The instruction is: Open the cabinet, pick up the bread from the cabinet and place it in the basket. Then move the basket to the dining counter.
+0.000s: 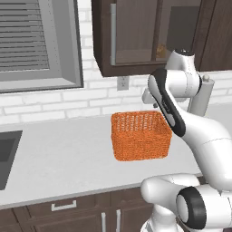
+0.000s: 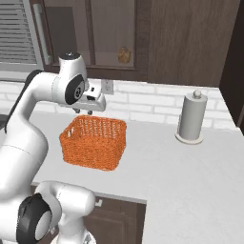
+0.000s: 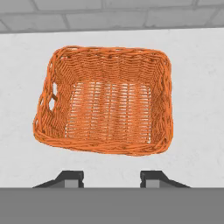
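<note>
Spread end effector (image 3: 111, 178) gripping nothing, above orange basket (image 3: 105, 101) with bare interior, bread (image 2: 124, 55) inside closed cabinet (image 2: 157, 38)

You have a grey paper-towel holder (image 2: 192, 116) well off to the pincer's right, a sink (image 1: 7, 154) far left, and what may be an outlet (image 1: 122, 83) behind it.

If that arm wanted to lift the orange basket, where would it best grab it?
Probably on the rim of a side wall of the basket, coming straight down from above. It stands upright and open-topped on the worktop, and nothing lies inside, so one finger can slip inside a wall and one outside. The gripper hangs above it, jaws parted, holding nothing.
</note>
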You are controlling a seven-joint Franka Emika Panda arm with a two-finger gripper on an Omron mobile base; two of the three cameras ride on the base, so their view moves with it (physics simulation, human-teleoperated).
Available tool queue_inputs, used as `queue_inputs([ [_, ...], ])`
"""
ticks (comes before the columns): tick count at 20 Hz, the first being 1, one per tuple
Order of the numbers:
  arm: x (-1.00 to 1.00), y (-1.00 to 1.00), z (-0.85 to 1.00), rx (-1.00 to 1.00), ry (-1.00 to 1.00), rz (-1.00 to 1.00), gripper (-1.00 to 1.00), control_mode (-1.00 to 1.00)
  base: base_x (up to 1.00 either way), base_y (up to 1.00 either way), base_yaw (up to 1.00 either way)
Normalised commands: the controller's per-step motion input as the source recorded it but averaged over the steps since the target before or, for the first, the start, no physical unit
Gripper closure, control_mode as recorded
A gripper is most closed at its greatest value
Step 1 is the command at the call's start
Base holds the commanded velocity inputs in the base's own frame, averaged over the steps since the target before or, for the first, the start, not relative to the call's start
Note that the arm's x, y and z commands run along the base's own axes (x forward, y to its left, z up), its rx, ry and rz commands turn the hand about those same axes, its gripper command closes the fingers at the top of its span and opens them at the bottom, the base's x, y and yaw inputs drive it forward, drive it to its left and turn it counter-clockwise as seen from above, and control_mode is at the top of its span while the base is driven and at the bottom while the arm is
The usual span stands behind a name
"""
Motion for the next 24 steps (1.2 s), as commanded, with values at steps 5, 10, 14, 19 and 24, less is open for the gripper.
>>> queue_inputs([
  [5, -0.01, 0.0, 0.0, 0.0, 0.0, 0.0, -1.0, -1.0, 0.0, 0.0, 0.0],
  [10, 0.0, 0.35, 0.29, -0.04, -0.22, 0.04, -1.0, -1.0, 0.0, 0.0, 0.0],
  [14, -0.1, 0.37, 0.95, -0.21, -0.66, 0.12, -1.0, -1.0, 0.0, 0.0, 0.0],
  [19, -0.06, 0.42, 1.0, -0.25, -0.64, 0.11, -1.0, -1.0, 0.0, 0.0, 0.0],
  [24, 0.0, 0.47, 0.98, -0.16, -0.35, 0.05, -1.0, -1.0, 0.0, 0.0, 0.0],
])
